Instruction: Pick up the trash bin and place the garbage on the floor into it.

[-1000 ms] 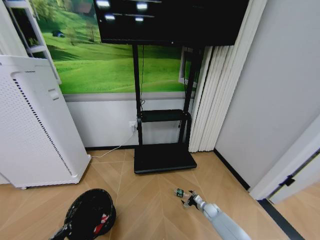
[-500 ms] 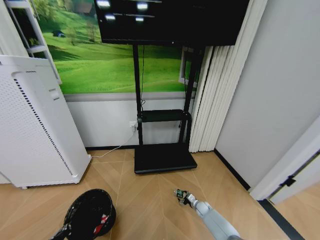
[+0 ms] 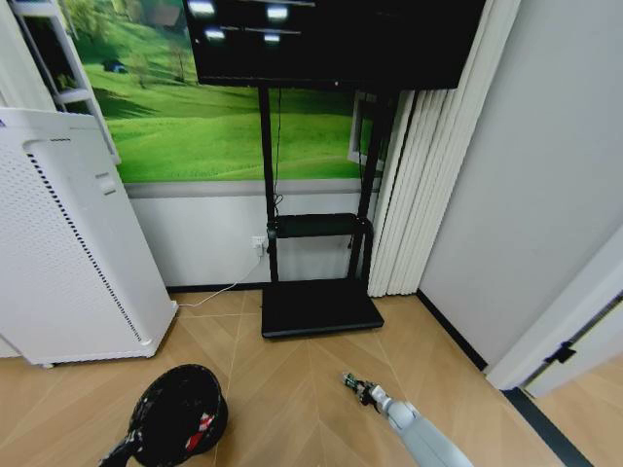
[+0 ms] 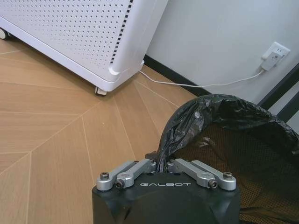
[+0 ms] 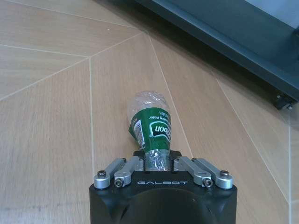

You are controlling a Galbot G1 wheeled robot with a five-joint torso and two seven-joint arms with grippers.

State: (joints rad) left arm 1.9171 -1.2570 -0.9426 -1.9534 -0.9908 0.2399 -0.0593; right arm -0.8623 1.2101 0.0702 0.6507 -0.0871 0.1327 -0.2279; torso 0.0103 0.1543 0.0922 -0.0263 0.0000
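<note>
The trash bin (image 3: pixel 180 413), round, black and lined with a black bag, hangs low over the floor (image 3: pixel 282 389) at my lower left. A red-and-white piece of garbage (image 3: pixel 200 426) lies inside it. My left gripper (image 4: pixel 161 161) is shut on the trash bin's (image 4: pixel 233 135) bagged rim. To the right, my right gripper (image 3: pixel 365 391) reaches forward and down. In the right wrist view the right gripper (image 5: pixel 156 161) is shut on the neck of a small clear bottle (image 5: pixel 149 121) with a green label. The bottle (image 3: pixel 349 380) points away from me, just above the parquet.
A tall white appliance (image 3: pixel 68 243) stands on the left, close to the bin, with a white cord (image 4: pixel 196 85) along the wall. The flat black TV-stand base (image 3: pixel 319 306) lies just beyond the bottle. Curtains (image 3: pixel 428 175) and a door frame (image 3: pixel 555 341) stand on the right.
My right gripper went from open beside the bottle to shut on its neck, and the bottle shifted slightly toward me. The bin and left gripper stayed in place.
</note>
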